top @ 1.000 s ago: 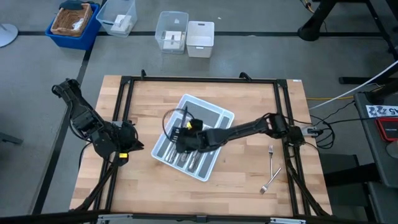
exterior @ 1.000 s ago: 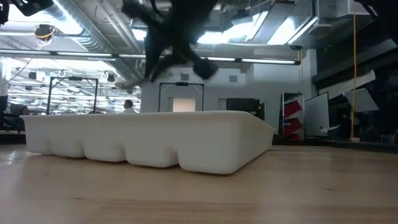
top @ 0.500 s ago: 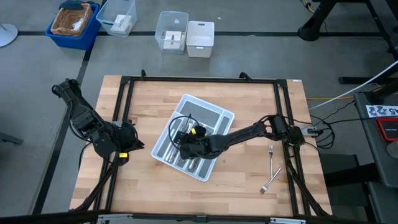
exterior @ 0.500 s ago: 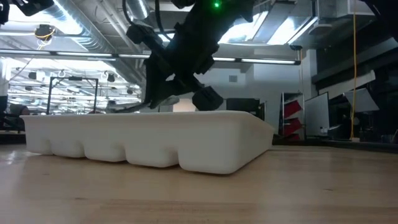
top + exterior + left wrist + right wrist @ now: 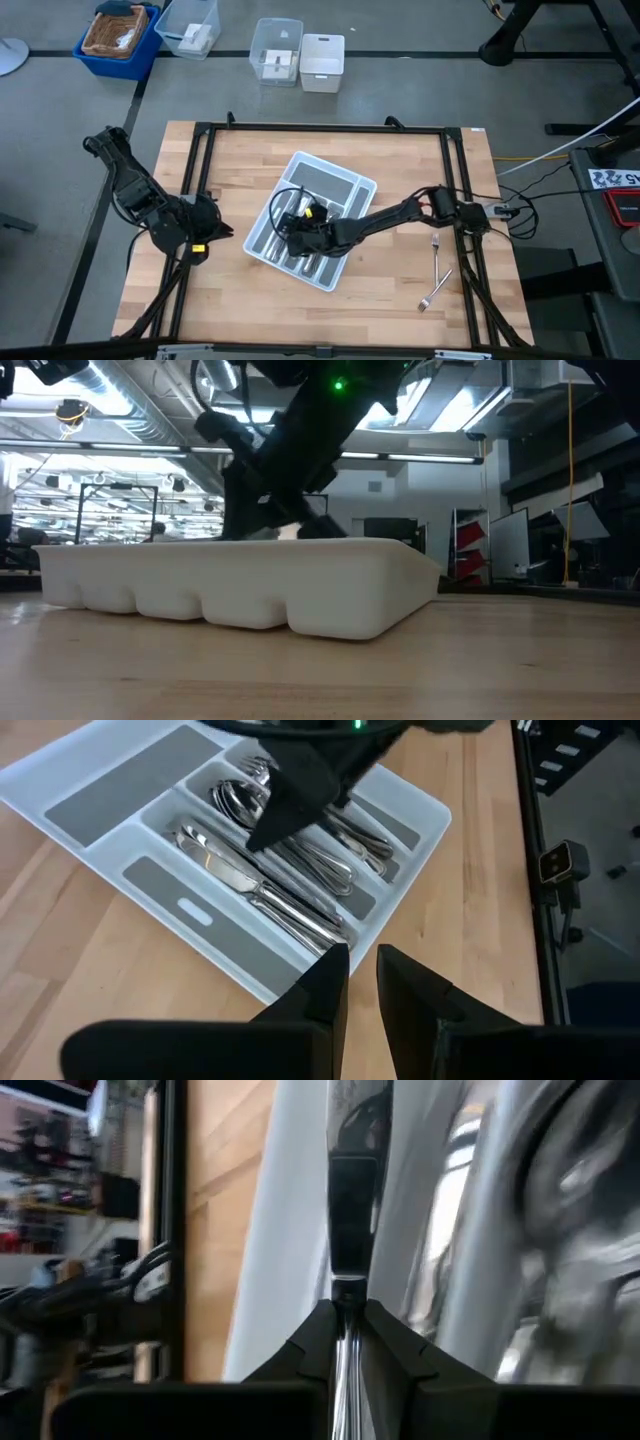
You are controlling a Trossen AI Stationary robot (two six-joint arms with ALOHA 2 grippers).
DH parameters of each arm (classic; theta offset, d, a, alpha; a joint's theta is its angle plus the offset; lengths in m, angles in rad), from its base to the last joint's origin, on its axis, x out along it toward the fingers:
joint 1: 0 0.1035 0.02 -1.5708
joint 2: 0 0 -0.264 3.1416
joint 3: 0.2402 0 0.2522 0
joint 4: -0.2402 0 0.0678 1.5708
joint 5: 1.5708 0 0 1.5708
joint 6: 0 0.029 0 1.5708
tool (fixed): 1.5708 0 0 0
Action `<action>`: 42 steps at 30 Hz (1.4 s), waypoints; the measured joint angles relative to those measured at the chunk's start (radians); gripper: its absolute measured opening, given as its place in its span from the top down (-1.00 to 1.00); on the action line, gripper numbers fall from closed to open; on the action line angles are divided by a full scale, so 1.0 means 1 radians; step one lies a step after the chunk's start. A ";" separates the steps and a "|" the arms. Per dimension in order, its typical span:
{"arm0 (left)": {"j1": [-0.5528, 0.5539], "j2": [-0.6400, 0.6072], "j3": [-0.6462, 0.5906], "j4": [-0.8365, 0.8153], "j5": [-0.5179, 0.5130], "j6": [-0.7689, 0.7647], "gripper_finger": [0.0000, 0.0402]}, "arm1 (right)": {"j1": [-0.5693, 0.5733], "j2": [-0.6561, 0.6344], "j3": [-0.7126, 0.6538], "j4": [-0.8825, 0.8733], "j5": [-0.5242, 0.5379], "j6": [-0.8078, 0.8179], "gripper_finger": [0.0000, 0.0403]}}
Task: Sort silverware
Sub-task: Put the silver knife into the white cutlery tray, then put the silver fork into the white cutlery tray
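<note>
Right claw (image 5: 291, 232) above tray (image 5: 352, 186), clenched on a silverware handle (image 5: 348, 1200). More silverware (image 5: 290, 890) in tray; two forks (image 5: 437, 270) on table (image 5: 400, 160). Left claw (image 5: 360, 982) beside tray, nearly closed, empty.

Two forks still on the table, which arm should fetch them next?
Right, probably. The forks lie by the right arm's base. The right gripper is over the tray, shut on a piece of silverware, so it drops that first. The left gripper waits beyond the tray.
</note>
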 joint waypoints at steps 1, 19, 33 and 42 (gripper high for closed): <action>0.000 0.000 0.000 0.000 -0.001 -0.006 0.77 | -0.001 0.009 0.000 0.028 -0.010 0.000 0.81; 0.000 0.006 0.000 -0.001 0.000 -0.021 0.77 | -0.001 0.023 0.001 0.055 -0.101 0.014 0.50; 0.000 0.006 0.000 0.002 0.000 -0.069 0.77 | 0.022 -0.036 0.001 0.013 -0.180 -0.267 0.32; 0.001 0.082 0.000 0.066 -0.003 -0.080 0.77 | 0.100 -0.301 0.001 -0.463 -0.095 -0.440 0.33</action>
